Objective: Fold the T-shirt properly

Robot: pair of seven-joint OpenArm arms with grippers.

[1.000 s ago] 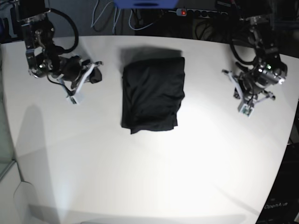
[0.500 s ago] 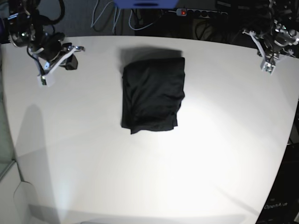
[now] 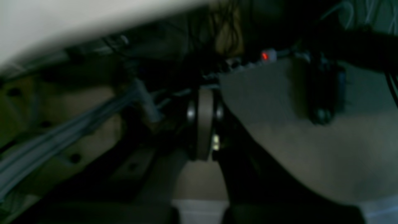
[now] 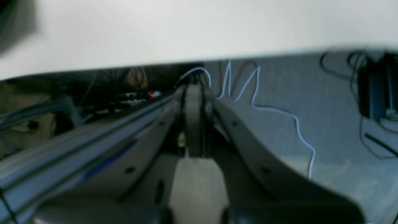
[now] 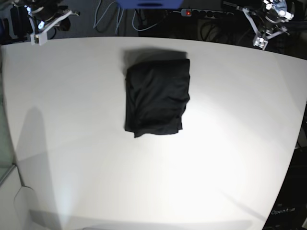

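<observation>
The T-shirt (image 5: 157,98) lies folded into a compact dark rectangle on the white table (image 5: 216,167), a little back of the middle. Nothing touches it. My left gripper (image 5: 261,41) hangs at the far right corner, over the table's back edge, shut and empty. My right gripper (image 5: 38,38) is at the far left corner, also shut with nothing held. In the left wrist view the left gripper (image 3: 203,118) shows its fingers pressed together. The right wrist view shows the right gripper (image 4: 194,118) closed the same way. Only the right wrist view shows a bit of the T-shirt.
Behind the table's back edge lie a power strip with a red light (image 5: 188,13) and loose pale cables (image 5: 108,17). A blue object (image 5: 151,4) sits at top centre. The floor beyond the table shows a white cable (image 4: 279,112).
Both arms have pulled back from beside the T-shirt to the table's far corners, and both grippers stayed shut. The T-shirt has not moved.
</observation>
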